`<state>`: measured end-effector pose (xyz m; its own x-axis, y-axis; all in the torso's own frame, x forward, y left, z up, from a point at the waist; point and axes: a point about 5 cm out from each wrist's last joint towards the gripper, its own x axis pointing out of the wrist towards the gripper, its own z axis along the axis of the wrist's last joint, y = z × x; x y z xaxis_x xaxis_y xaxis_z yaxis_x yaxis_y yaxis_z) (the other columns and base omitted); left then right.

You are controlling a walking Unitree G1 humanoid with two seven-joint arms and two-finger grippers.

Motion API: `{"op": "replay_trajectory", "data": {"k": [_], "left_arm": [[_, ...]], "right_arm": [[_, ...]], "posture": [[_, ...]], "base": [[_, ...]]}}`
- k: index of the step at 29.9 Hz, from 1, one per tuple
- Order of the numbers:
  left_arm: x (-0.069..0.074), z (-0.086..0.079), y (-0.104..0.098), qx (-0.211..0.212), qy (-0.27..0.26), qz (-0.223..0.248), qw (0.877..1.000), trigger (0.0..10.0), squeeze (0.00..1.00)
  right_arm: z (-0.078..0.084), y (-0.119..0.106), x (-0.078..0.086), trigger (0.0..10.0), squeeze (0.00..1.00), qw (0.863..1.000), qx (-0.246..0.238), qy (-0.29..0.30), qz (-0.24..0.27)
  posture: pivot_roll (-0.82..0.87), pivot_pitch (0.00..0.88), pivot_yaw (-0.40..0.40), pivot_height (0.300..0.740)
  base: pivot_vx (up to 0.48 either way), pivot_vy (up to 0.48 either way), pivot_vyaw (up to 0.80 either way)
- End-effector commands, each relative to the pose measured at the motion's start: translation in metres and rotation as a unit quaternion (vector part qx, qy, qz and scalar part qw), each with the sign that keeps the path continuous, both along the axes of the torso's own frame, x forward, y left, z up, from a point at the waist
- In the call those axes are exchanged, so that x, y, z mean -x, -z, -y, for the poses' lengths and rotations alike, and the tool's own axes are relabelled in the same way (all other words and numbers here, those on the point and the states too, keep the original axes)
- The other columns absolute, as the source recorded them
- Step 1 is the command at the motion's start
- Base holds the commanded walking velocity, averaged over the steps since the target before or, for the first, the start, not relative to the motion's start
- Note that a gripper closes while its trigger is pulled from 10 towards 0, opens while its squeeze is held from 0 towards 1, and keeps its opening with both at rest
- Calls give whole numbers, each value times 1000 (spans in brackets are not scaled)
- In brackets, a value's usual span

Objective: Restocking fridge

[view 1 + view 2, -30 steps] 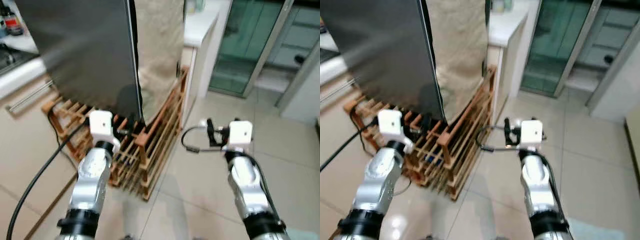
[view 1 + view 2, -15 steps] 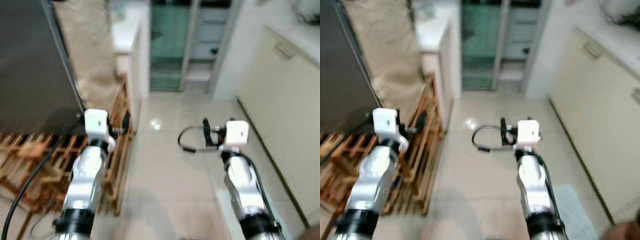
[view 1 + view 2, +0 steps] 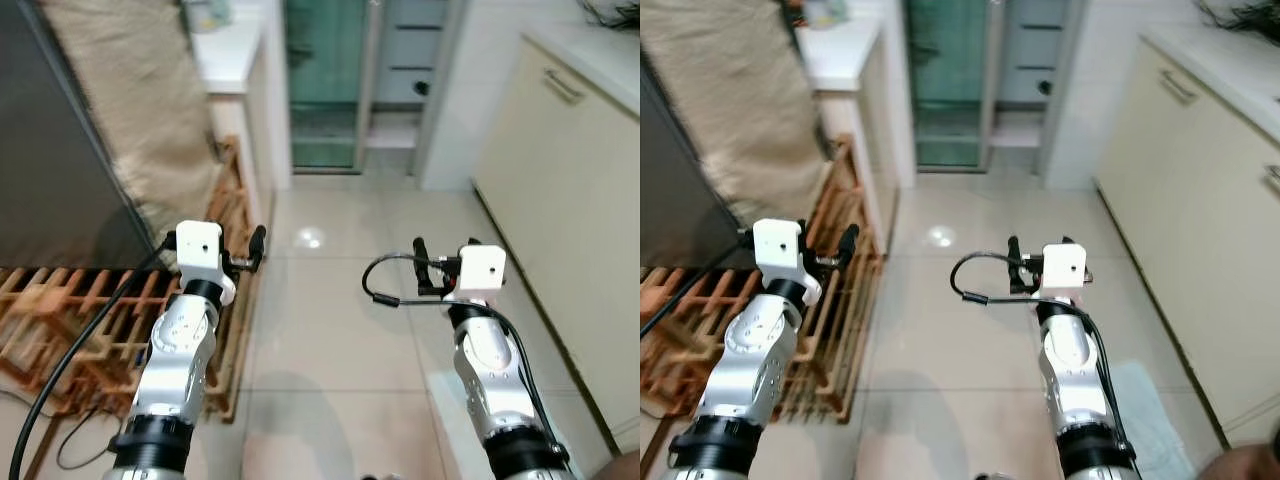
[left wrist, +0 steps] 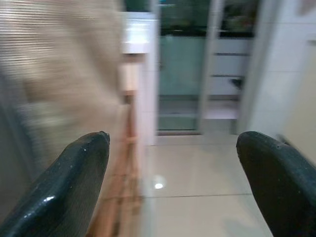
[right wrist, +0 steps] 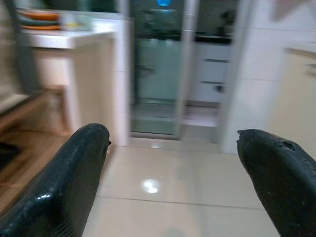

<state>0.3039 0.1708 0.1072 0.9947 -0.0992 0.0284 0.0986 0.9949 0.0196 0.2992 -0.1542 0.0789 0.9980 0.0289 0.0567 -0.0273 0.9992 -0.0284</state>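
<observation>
A tall dark grey panel (image 3: pixel 50 150), apparently the fridge side, stands at the far left. My left gripper (image 4: pixel 173 148) is held out in front at waist height, open, with nothing between its fingers (image 3: pixel 257 241). It hovers just right of the wooden rack. My right gripper (image 5: pixel 173 143) is open too and holds nothing; it hangs over the tiled floor at mid right (image 3: pixel 420 268). No food items or bottles can be made out near either gripper.
A low wooden slatted rack (image 3: pixel 60 320) lies on the floor at the left under a beige woven cloth (image 3: pixel 140 110). A white counter (image 3: pixel 225 50) stands behind it. A green glass door (image 3: pixel 325 80) is ahead. Cream cabinets (image 3: pixel 580 200) line the right. Pale tiled floor (image 3: pixel 330 300) runs down the middle.
The whole view has swung to the right: the grey panel and rack slid left and the cream cabinets came into sight. Both arms keep the same pose, grippers still open.
</observation>
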Motion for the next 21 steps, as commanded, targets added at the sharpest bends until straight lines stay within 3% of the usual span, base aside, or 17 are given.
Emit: {"op": "replay_trajectory", "data": {"k": [1, 10, 21], "left_arm": [[0, 2, -1, -5, 1, 4, 1000, 10000, 0], [0, 4, -3, -4, 10, 7, 1000, 10000, 0], [-4, 2, -8, 3, -4, 15, 1000, 10000, 0]], "right_arm": [[0, -5, 0, 10000, 0, 1000, 4, -3, 10], [-1, -3, 1, 10000, 0, 1000, 5, -6, 6], [-2, -3, -1, 10000, 0, 1000, 7, -10, 5]], "posture": [[-18, 0, 9, 740], [-21, 0, 11, 740], [-22, 0, 11, 740]], "base": [[0, 0, 0], [0, 0, 0], [234, 407, 0]]}}
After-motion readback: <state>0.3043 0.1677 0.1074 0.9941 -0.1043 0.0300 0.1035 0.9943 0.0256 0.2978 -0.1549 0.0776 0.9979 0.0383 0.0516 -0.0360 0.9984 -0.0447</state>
